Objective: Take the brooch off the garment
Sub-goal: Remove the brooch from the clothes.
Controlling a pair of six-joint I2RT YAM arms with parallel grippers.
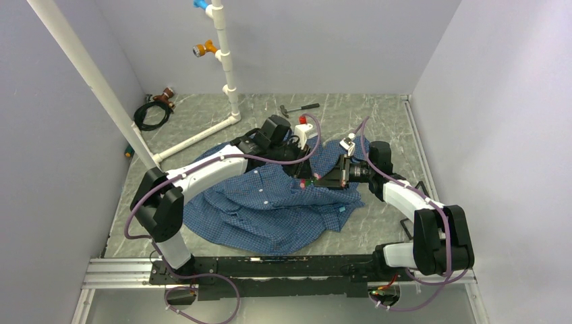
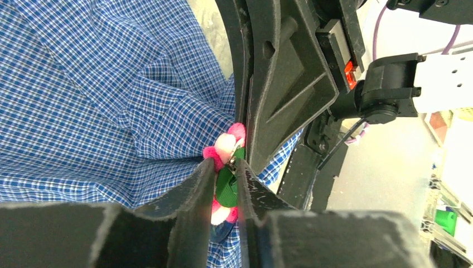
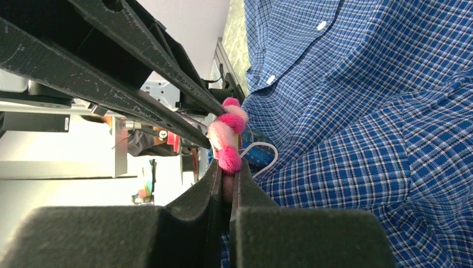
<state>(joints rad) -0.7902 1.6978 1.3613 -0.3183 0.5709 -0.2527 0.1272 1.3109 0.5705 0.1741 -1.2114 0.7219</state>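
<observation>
The garment [image 1: 270, 209], a blue checked shirt, lies crumpled mid-table, and both arms meet over its upper right part. In the left wrist view the brooch [image 2: 225, 146] shows pink petals and a green back against the cloth [image 2: 83, 84]. My left gripper [image 2: 225, 164] is slightly open around that green back. My right gripper [image 3: 226, 167] pinches a pink petal of the brooch [image 3: 227, 131] over the shirt [image 3: 362, 111]. From above, the left gripper [image 1: 305, 174] and right gripper [image 1: 318, 179] stand tip to tip and hide most of the brooch.
A white pipe stand [image 1: 226, 67] with coloured pegs rises at the back. A small hammer [image 1: 300, 108] lies behind the shirt and a black cable coil [image 1: 152, 115] sits at the back left. The shirt's light-blue tag [image 1: 342, 209] shows at its right hem.
</observation>
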